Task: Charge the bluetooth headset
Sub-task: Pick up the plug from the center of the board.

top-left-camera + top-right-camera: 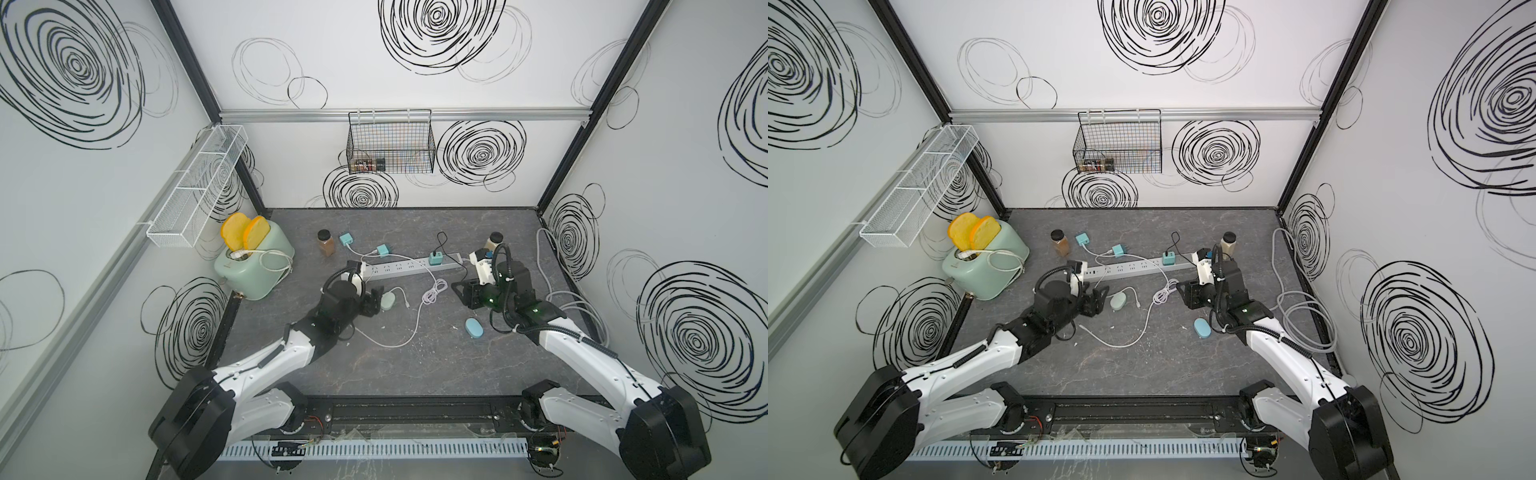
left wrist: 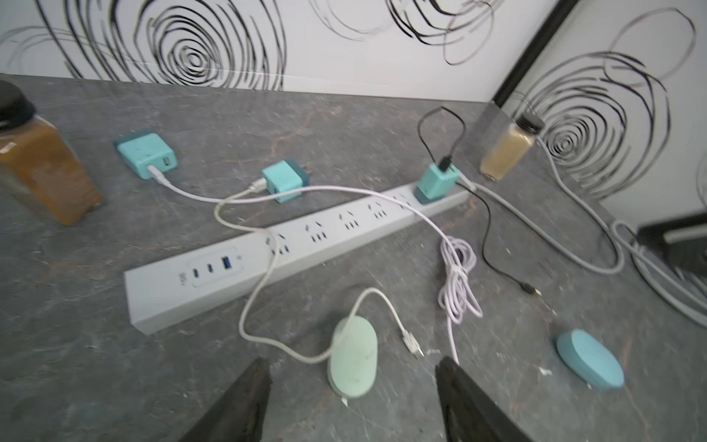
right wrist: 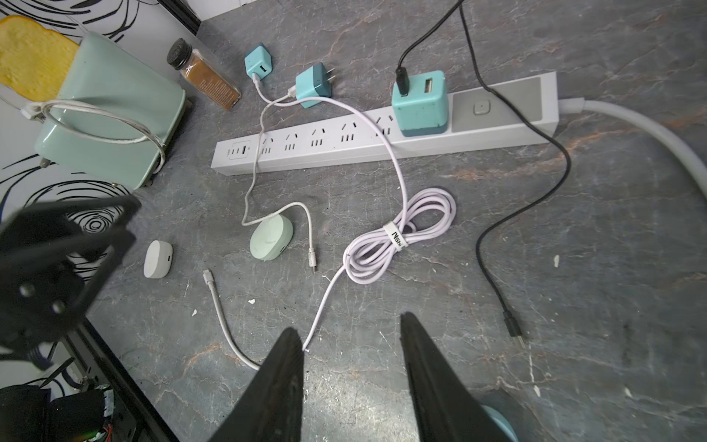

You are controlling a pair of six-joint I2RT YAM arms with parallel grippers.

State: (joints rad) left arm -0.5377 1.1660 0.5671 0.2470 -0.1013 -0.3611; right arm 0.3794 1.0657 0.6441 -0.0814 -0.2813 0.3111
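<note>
Three teal chargers sit toward the back of the counter (image 1: 415,365). One charger (image 3: 419,103) is plugged into the white power strip (image 3: 344,149), with a black cable (image 3: 535,203) in its port. The black cable's free plug lies on the stone, well apart from the strip. The other two chargers (image 3: 258,61) (image 3: 313,84) lie loose behind the strip, each with a pale cable attached.

The pale green headset case (image 3: 271,237) lies flat on the counter in front of the strip, closed. A thin white cable (image 3: 248,199) crosses the strip, touches the case's far edge and loops round. Its free plug rests just beside the case, not inserted.

The left gripper (image 2: 352,363) hovers just short of this case with its jaws apart, holding nothing.

The right gripper (image 3: 349,324) is over the counter, right of the middle, jaws also apart with bare stone between them. A lilac cable (image 3: 401,225), bundled in a banded coil, trails from the coil and passes under one finger (image 3: 283,367). It comes out on that finger's other side, and its free plug lies near a white case (image 3: 158,258).

A blue case (image 1: 474,328) lies below the right arm's wrist in both top views. A mint toaster (image 1: 253,266) with two bread slices stands at the left wall. Two spice jars (image 1: 326,243) (image 1: 494,241) stand near the back.
</note>
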